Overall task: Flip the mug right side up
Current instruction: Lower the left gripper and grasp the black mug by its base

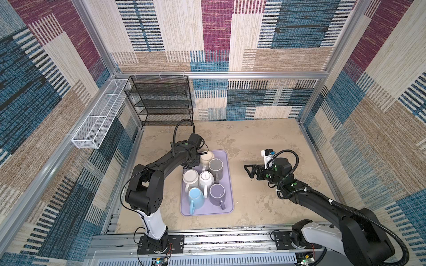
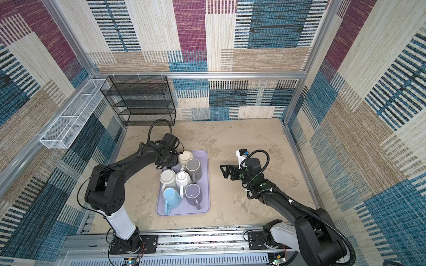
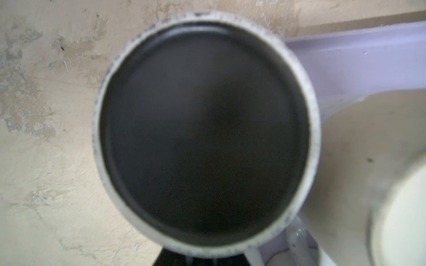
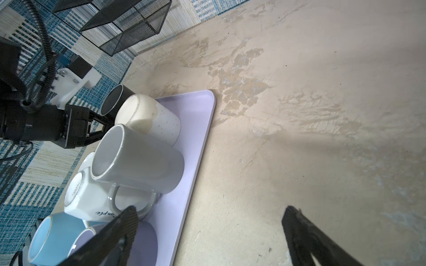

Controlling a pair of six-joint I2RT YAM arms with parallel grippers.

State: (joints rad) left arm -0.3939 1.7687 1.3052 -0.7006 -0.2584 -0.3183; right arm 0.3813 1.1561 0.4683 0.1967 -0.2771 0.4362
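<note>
Left wrist view: we note the black mug point(image 3: 204, 129) base-up, dark disc, pale ring, centre frame. Hold of the left gripper point(image 4: 105, 124) unclear; right gripper point(image 4: 211, 209) gapes empty.

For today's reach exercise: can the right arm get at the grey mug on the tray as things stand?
Probably yes: the open right gripper faces the grey mug across bare table; nothing stands between them.

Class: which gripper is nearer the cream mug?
Left. The left gripper is right beside the cream mug, at the tray's far corner; the right gripper stands apart, off the tray's right side.
</note>
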